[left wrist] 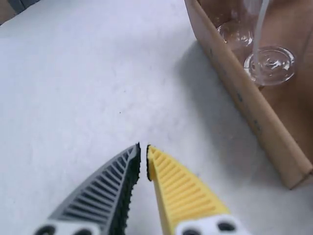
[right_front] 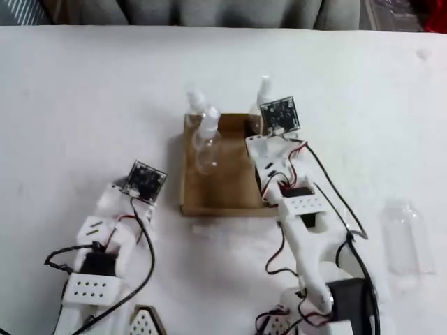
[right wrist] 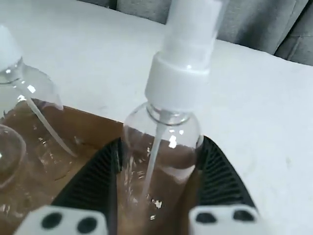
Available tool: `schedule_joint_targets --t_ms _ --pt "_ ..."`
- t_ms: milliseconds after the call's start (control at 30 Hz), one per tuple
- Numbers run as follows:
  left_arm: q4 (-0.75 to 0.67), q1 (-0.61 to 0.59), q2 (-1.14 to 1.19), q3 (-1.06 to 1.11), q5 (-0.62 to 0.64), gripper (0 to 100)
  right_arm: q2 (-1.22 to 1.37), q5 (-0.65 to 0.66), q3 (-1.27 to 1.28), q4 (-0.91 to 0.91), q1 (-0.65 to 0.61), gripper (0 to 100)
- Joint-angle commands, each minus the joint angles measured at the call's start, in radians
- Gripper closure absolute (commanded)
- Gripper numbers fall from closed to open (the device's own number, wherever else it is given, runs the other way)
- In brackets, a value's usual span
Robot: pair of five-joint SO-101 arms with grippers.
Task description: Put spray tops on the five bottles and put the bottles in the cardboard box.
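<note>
Your right gripper (right wrist: 161, 144) has its ridged black fingers (right wrist: 93, 181) clamped on a clear plastic bottle (right wrist: 164, 129), one on each side of its rounded body. The bottle stands upright and wears a white spray top (right wrist: 181, 73), a smooth cylindrical collar with a narrower head above it. A thin white dip tube (right wrist: 151, 161) runs down inside. The bottle is at the far right corner of the cardboard box (right_front: 187, 188); you cannot tell whether its base touches the box floor. Two more clear bottles (right_front: 207, 139) with white tops stand upright close together toward the box's far left corner, their round glossy bases (left wrist: 269, 63) showing over the plain brown wall. Your left gripper (left wrist: 143, 149) hangs over the matte white surface (right_front: 84, 91) just left of the box, its toothed gray finger (left wrist: 98, 196) and yellow finger (left wrist: 181, 191) together at the tips. A further clear bottle (right_front: 406, 237) lies on its side on the surface, well to the right of the box.
</note>
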Motion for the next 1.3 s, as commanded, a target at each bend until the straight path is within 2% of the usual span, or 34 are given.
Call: schedule_joint_targets --t_ms 0,133,600,933,1267 --pt "-0.029 0.012 -0.01 -0.002 -0.011 97 0.064 0.012 -0.092 -0.059 0.018 98.2" --pt "-0.029 0.012 -0.01 -0.002 -0.011 97 0.094 0.012 -0.092 -0.127 0.027 98.2" --pt "-0.029 0.012 -0.01 -0.002 -0.011 97 0.183 0.012 -0.094 -0.139 0.027 98.1" --pt "-0.029 0.01 -0.01 -0.002 -0.011 97 0.274 0.012 -0.087 -0.249 0.027 98.1" --pt "-0.029 0.01 -0.01 -0.002 -0.011 97 0.28 0.012 -0.086 -0.249 0.024 98.0"
